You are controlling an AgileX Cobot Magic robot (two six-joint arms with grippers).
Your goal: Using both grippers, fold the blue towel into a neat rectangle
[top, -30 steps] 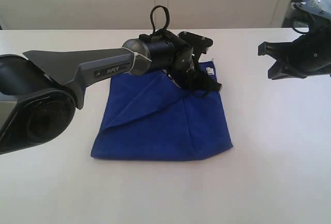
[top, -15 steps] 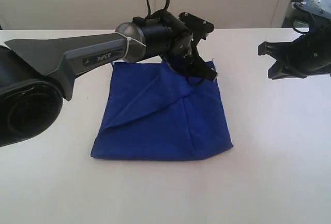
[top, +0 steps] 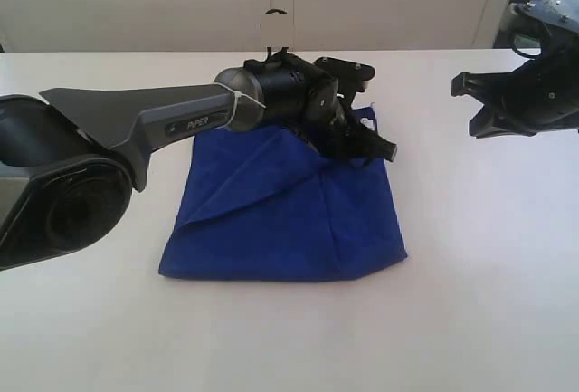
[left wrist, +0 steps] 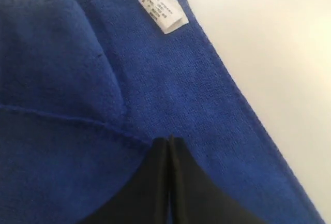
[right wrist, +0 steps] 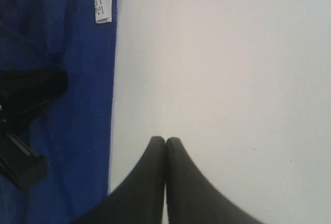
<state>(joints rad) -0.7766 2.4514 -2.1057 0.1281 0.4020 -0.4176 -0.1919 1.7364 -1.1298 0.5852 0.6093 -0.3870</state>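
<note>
Exterior view: the left arm (top: 136, 120) hides the far edge of the one blue towel (top: 271, 220), part-folded mid-desk (top: 470, 301). Two pincers. Left pincer (left wrist: 169, 144): tips pressed together at a hem, any hold on cloth unclear. Right pincer (right wrist: 165, 142): closed over bare desk beside the towel. One white tag (left wrist: 163, 9), print unreadable.

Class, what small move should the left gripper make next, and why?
Probably open slightly and close again on the cloth. The black left gripper sits closed at a folded edge of the deep royal-blue microfibre towel, near its white tag; any hold on the cloth is unclear.
</note>
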